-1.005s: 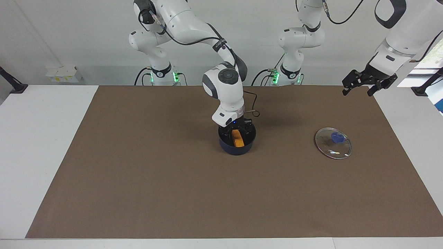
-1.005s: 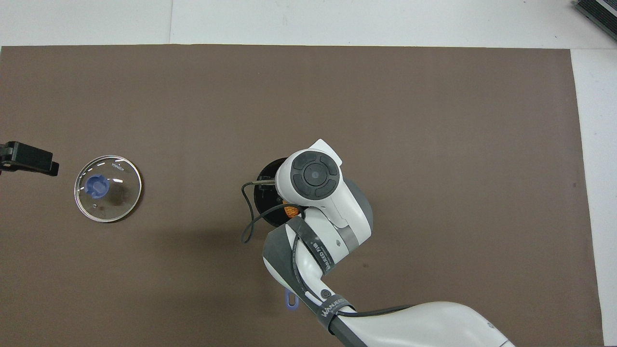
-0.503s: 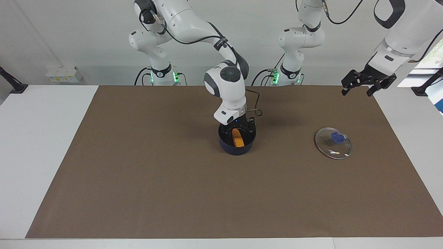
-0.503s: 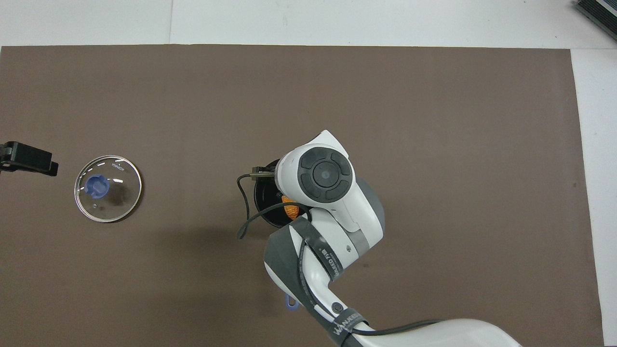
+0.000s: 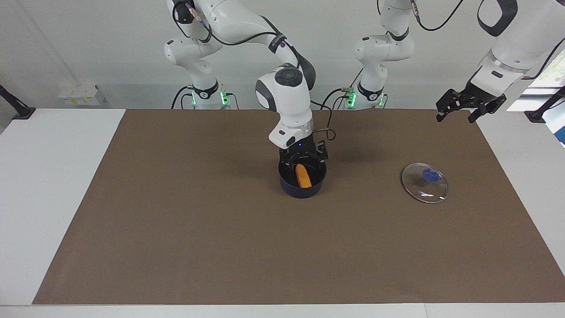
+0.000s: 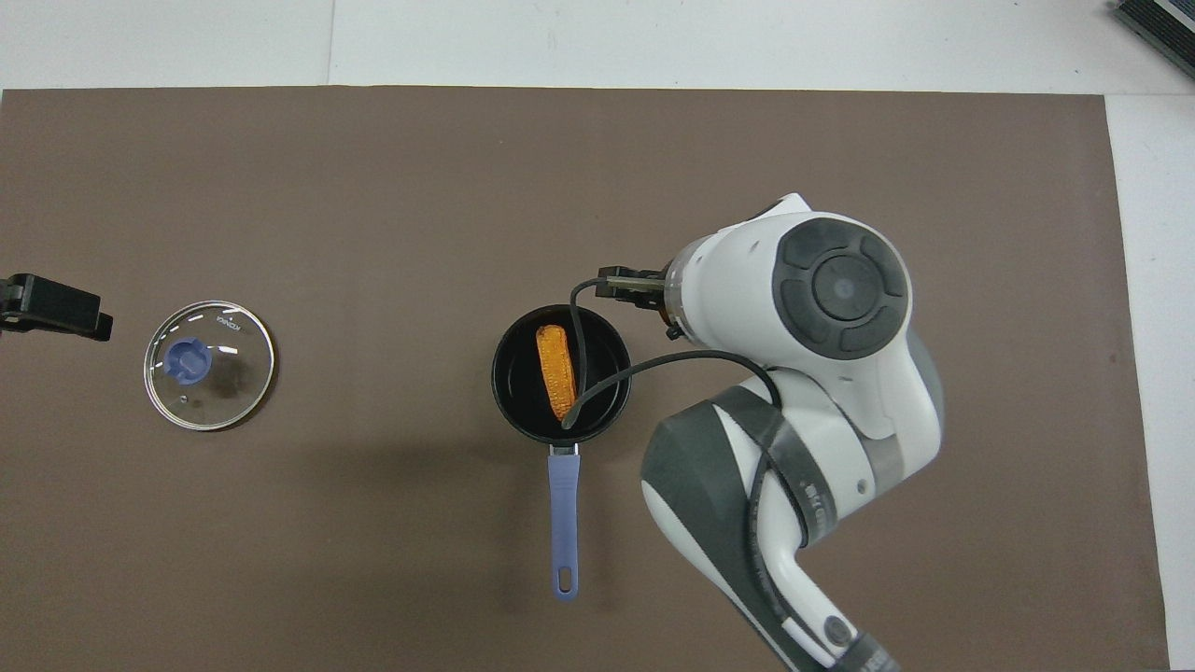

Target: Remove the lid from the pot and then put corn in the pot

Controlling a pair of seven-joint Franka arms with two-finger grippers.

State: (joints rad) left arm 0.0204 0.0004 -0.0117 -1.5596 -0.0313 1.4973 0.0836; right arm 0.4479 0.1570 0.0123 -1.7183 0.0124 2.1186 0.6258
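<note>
The dark blue pot [image 5: 291, 187] [image 6: 509, 373] stands mid-mat, its long blue handle [image 6: 563, 513] pointing toward the robots. The orange-yellow corn [image 5: 303, 176] [image 6: 555, 371] lies inside it, leaning on the wall. My right gripper [image 5: 304, 160] hangs just above the pot's rim, open and holding nothing; in the overhead view its fingers show beside the wrist. The glass lid [image 5: 424, 182] [image 6: 209, 364] with its blue knob lies flat on the mat toward the left arm's end. My left gripper [image 5: 457, 115] waits open in the air over the mat's corner, away from the lid.
A brown mat [image 5: 176, 221] covers most of the white table [image 5: 53, 176]. A black cable [image 6: 597, 373] from the right wrist loops over the pot. The right arm's wrist and forearm [image 6: 812, 373] hang over the mat beside the pot.
My right gripper has opened fully and risen out of the pot, leaving the corn inside. Its wrist swung off the pot, uncovering pot and handle from above. The left arm stayed still.
</note>
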